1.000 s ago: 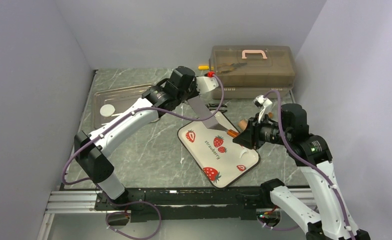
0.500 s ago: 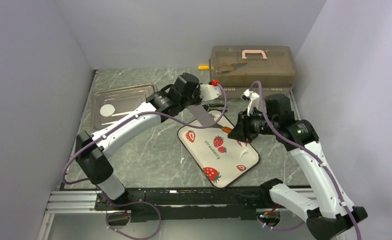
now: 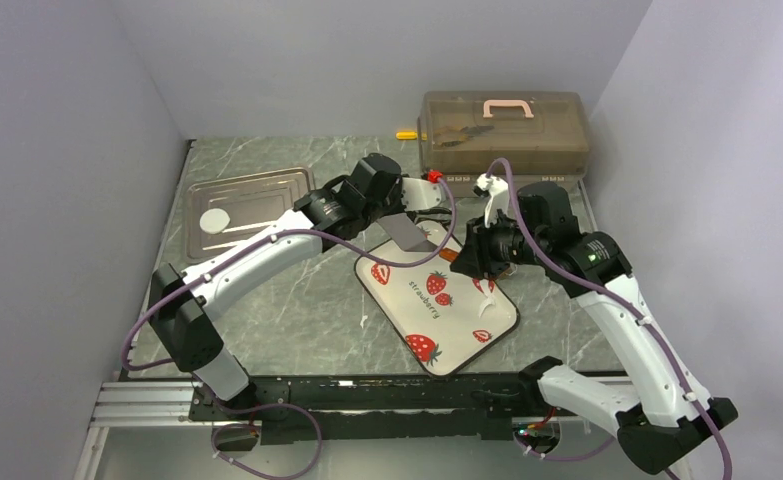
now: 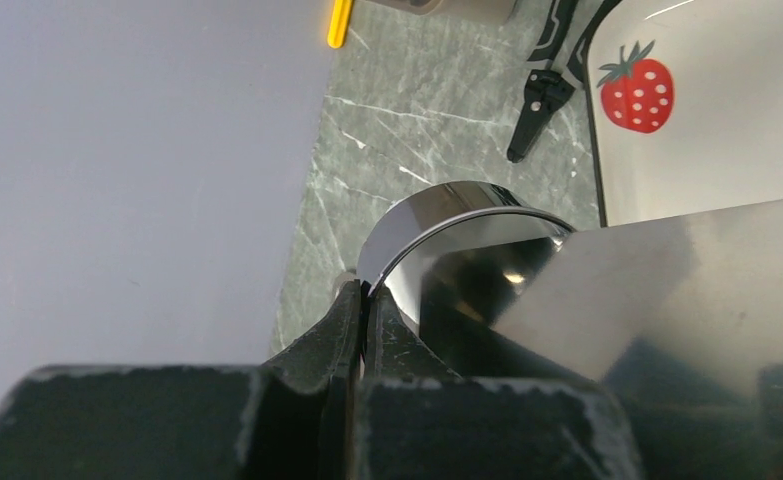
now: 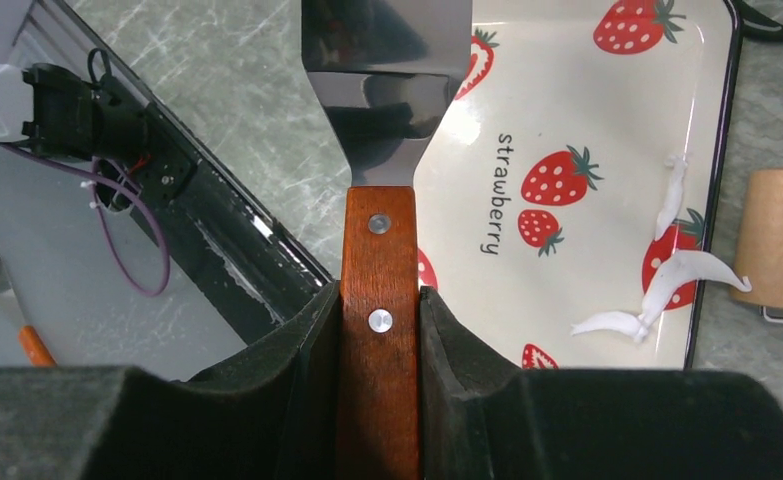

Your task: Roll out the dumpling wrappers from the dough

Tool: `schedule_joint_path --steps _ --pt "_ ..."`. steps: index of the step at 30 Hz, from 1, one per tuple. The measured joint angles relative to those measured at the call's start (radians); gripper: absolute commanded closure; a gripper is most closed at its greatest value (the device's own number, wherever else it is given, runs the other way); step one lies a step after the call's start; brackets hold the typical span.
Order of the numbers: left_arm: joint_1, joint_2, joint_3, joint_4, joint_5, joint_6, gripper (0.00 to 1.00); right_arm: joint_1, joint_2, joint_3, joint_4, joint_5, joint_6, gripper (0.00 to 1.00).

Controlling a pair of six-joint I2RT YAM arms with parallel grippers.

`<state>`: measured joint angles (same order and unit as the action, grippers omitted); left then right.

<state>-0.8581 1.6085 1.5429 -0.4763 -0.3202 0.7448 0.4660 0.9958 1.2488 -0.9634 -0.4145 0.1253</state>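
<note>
High above the strawberry plate (image 3: 457,322) on the green marble tabletop (image 3: 297,290), between lavender walls (image 3: 367,60), the right gripper (image 5: 379,300) clamps a wood-handled spatula (image 5: 382,90), the left gripper (image 4: 365,300) pinches a shiny ring (image 4: 457,200), dough scraps (image 5: 682,275) streak the plate's right side and one wrapper (image 3: 214,220) lies well left.

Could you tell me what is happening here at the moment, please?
The right tool grips a spatula by its wooden handle, blade near the edge of the plate. The left tool is shut on the rim of a shiny ring beside the blade. On the plate lie dough scraps; one wrapper sits on the tray.
</note>
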Motion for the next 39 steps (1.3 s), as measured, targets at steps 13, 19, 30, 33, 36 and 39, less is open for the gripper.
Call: schedule_joint_path --steps 13,19,30,33,36,39 --pt "0.166 0.127 0.229 -0.194 0.163 -0.204 1.0 -0.014 -0.114 0.031 -0.148 0.01 -0.006 1.0" --pt "0.238 0.198 0.209 -0.275 0.273 -0.375 1.0 -0.068 -0.095 0.057 -0.251 0.146 0.04 1.0" --pt "0.233 0.247 0.055 -0.295 0.57 -0.569 1.0 -0.191 -0.058 0.002 -0.33 0.246 0.079 1.0" --pt "0.335 0.232 0.061 -0.261 0.742 -0.63 1.0 -0.193 -0.07 -0.051 -0.319 0.204 0.081 1.0" --pt "0.398 0.189 0.065 -0.25 0.935 -0.667 1.0 -0.196 -0.109 -0.111 -0.253 0.123 0.07 1.0" --pt "0.401 0.139 0.075 -0.252 1.08 -0.677 1.0 -0.197 -0.172 -0.144 -0.181 0.035 0.058 1.0"
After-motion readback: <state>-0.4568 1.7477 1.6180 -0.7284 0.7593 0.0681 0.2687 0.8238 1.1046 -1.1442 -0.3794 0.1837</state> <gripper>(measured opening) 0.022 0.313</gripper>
